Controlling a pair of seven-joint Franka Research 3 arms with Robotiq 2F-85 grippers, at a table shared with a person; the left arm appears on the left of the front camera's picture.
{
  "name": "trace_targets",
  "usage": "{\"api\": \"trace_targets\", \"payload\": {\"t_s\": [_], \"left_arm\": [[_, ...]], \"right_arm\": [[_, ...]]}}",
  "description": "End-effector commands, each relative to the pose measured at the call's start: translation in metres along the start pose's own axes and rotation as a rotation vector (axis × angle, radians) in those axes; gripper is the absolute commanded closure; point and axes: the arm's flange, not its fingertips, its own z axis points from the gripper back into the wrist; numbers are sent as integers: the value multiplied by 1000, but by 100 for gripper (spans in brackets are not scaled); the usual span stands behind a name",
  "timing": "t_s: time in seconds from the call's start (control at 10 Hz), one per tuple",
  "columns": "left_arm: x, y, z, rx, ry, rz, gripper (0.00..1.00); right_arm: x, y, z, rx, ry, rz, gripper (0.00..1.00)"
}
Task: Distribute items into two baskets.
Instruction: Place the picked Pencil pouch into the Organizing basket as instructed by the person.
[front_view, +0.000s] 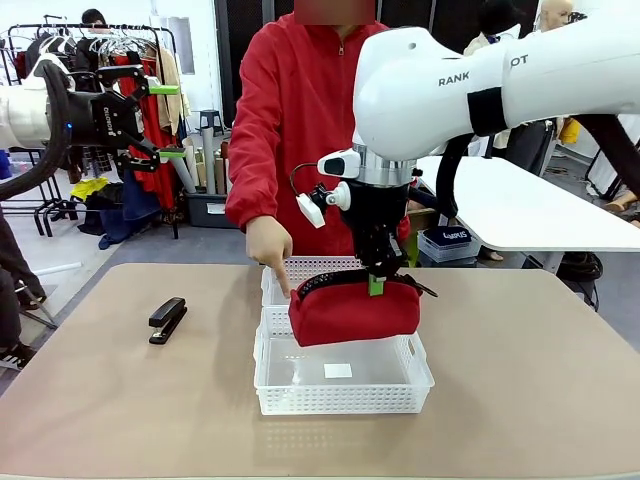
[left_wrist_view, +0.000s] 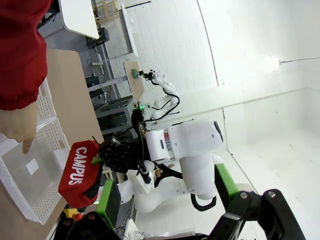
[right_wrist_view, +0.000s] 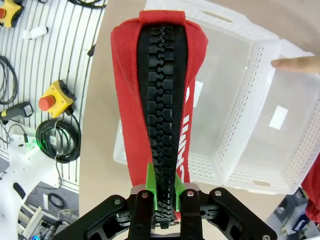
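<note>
Pouch (front_view: 355, 312) held over the baskets, stapler (front_view: 167, 320) waiting at left.

At far left the left gripper (front_view: 170, 122) hangs open and empty, well above the table (front_view: 90, 400). Below it the stapler lies with its long axis near-to-far, nearer this arm than the other. At centre a person's hand (front_view: 268, 243) points down at the smaller basket (front_view: 310, 266), the far one, set right against the larger basket (front_view: 340, 398). The right gripper (front_view: 375, 283) is clamped on the pouch's zipper ridge. The pouch's long axis runs left-to-right above the larger basket's near part, so the pointed-at basket lies beyond.
</note>
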Motion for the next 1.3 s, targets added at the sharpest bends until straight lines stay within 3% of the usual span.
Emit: {"api": "trace_targets", "payload": {"t_s": [0.0,0.3,0.5,0.9,1.2], "left_arm": [[0,-2,0,0,0,-3,0],[0,-2,0,0,0,-3,0],[0,-2,0,0,0,-3,0],[0,-2,0,0,0,-3,0],[0,-2,0,0,0,-3,0]], "right_arm": [[2,1,0,-3,0,3,100],[1,0,-2,4,1,2,100],[12,-10,-33,32,50,0,100],[38,-29,-62,5,167,-151,100],[49,-43,-80,-5,145,-187,100]]}}
